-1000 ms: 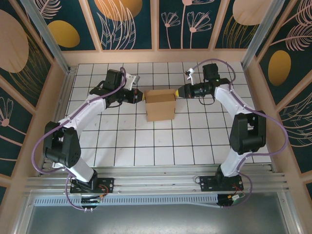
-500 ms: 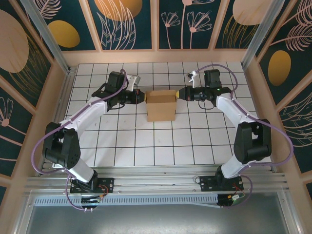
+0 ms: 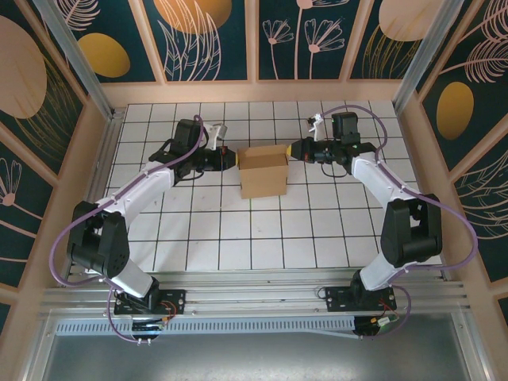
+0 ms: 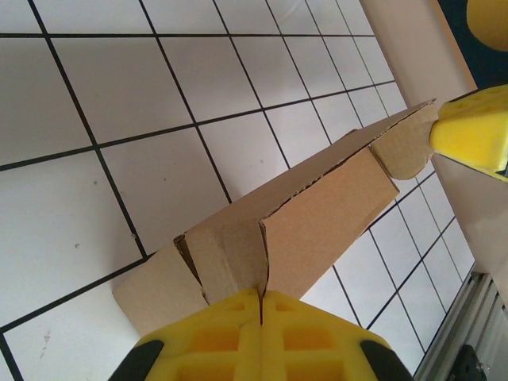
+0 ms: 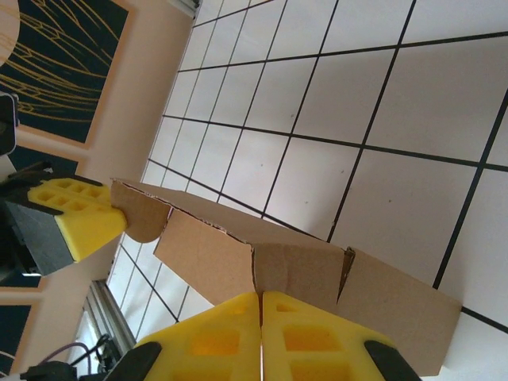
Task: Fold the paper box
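The paper box (image 3: 262, 173) is a small brown cardboard box standing on the tiled table, its top edge flaps still raised. My left gripper (image 3: 233, 159) is at its upper left edge, shut on a side flap. In the left wrist view the flap's edge runs into the seam of my left gripper (image 4: 260, 295), with the box (image 4: 317, 214) just beyond. My right gripper (image 3: 290, 149) is shut on the opposite flap at the upper right edge. In the right wrist view my right gripper (image 5: 261, 295) pinches the box (image 5: 214, 254) in the same way.
The white tiled table (image 3: 262, 230) is ringed by a wooden rim and patterned walls (image 3: 206, 36). An aluminium rail (image 3: 254, 298) runs along the near edge by the arm bases. Open tiles lie in front of the box.
The right arm's elbow has swung outward and its gripper has closed the last bit on the flap. The left gripper has stayed at the box's left edge. The box has barely shifted.
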Motion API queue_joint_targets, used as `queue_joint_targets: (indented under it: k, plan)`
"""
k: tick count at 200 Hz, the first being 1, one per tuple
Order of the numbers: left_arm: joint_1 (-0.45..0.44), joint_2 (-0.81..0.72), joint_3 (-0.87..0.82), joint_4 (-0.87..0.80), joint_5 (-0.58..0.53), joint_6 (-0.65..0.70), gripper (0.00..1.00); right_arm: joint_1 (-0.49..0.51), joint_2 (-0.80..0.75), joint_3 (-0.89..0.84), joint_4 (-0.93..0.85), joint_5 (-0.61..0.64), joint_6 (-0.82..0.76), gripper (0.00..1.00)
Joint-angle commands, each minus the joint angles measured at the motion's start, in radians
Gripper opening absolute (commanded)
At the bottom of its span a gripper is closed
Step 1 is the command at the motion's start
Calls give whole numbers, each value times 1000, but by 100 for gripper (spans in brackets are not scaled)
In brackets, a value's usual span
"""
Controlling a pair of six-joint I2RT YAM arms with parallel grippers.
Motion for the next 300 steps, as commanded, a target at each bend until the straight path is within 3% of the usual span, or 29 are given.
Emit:
queue_joint_targets:
  k: [1,81,161,300]
  plan:
    - [-12,-22,-9,49,47,-31,0,17,-35,-20,52,-10,55,8]
    - [-14,-17,-9,51,49,-37,0,18,-29,-41,48,16,64,9]
    - [-14,-8,-10,47,45,-39,0,20,-34,4,-92,139,-101,9]
    - [-15,-11,-24,63,20,-60,0,71,-36,-13,-73,134,-115,9]
